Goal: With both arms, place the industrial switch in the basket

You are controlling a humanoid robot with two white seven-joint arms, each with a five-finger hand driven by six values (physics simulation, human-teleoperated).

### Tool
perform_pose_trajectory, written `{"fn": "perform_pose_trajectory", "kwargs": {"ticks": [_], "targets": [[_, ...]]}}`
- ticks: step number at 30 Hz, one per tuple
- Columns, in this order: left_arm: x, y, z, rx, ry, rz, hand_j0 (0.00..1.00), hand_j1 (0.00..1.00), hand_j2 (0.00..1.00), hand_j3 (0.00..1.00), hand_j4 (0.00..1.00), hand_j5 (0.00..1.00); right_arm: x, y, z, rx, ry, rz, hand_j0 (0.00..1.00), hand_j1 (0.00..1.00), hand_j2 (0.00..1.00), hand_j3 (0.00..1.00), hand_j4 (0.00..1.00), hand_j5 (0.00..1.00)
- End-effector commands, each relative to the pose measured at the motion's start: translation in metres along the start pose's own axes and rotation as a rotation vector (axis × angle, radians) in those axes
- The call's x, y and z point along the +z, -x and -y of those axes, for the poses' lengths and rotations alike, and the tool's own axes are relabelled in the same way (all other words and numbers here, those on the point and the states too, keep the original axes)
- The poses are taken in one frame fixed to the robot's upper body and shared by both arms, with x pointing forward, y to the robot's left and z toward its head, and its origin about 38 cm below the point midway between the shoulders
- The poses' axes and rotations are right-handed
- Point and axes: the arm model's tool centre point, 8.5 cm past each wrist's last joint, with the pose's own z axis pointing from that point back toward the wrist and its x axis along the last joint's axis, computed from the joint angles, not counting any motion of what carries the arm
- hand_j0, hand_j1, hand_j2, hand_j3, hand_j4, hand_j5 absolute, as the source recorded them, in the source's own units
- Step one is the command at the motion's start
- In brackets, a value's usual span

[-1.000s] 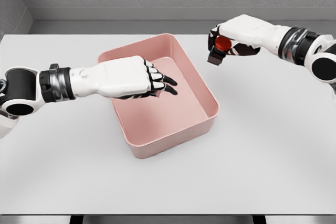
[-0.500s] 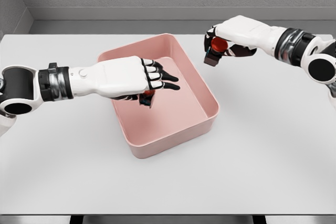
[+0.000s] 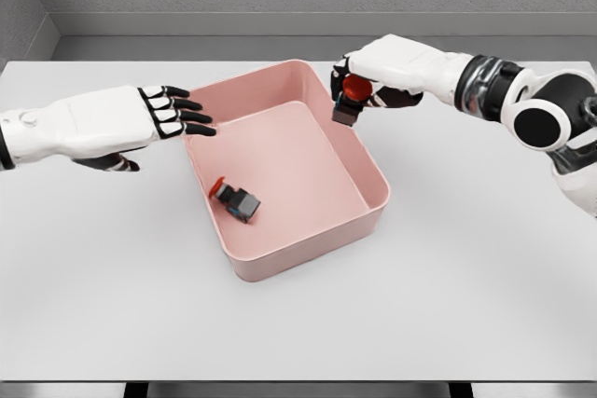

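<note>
Two red-capped grey industrial switches: one [image 3: 235, 199] is lying tipped inside the pink plastic basket [image 3: 373, 207]; the other [image 3: 350, 100] is sitting gripped in the right hand [image 3: 371, 76], hovering over the basket's far-right rim. Left hand [image 3: 140, 118] is hanging open and empty, left of the basket.

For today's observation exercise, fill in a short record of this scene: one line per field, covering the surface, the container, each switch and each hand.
surface: white table
container: pink basket, open top, near the table's middle
switch one: industrial switch with red button, lying tipped on the basket floor, left part
switch two: second switch with red button, held above the basket's far right rim
left hand: fingers extended, holding nothing, at the basket's left rim
right hand: closed around the second switch
</note>
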Motion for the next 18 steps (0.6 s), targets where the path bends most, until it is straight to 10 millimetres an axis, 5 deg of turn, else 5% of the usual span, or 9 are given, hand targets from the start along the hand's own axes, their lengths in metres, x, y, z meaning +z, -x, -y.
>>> {"fn": "perform_pose_trajectory", "kwargs": {"ticks": [1,6,7,8,18], "targets": [[0.034,0.018,-0.004,0.016,0.037,-0.079,1.00,1.00,1.00,1.00,1.00,1.00,-0.011,-0.012,-0.008,-0.007,-0.019,0.035,0.48,0.48,0.48,0.48,0.48,0.48],[0.055,0.025,0.027,0.164,0.061,-0.120,1.00,1.00,1.00,1.00,1.00,1.00,-0.029,-0.034,-0.023,-0.014,-0.059,0.092,0.58,0.58,0.58,0.58,0.58,0.58],[0.061,0.030,0.024,0.164,0.052,-0.141,1.00,1.00,1.00,1.00,1.00,1.00,-0.031,-0.035,-0.025,-0.017,-0.062,0.094,0.74,0.74,0.74,0.74,0.74,0.74],[0.062,0.033,0.025,0.167,0.053,-0.150,1.00,1.00,1.00,1.00,1.00,1.00,-0.032,-0.037,-0.024,-0.017,-0.062,0.096,1.00,1.00,1.00,1.00,1.00,1.00],[0.061,0.034,0.026,0.166,0.055,-0.153,1.00,1.00,1.00,1.00,1.00,1.00,-0.035,-0.042,-0.025,-0.018,-0.062,0.113,1.00,1.00,1.00,1.00,1.00,1.00]]}}
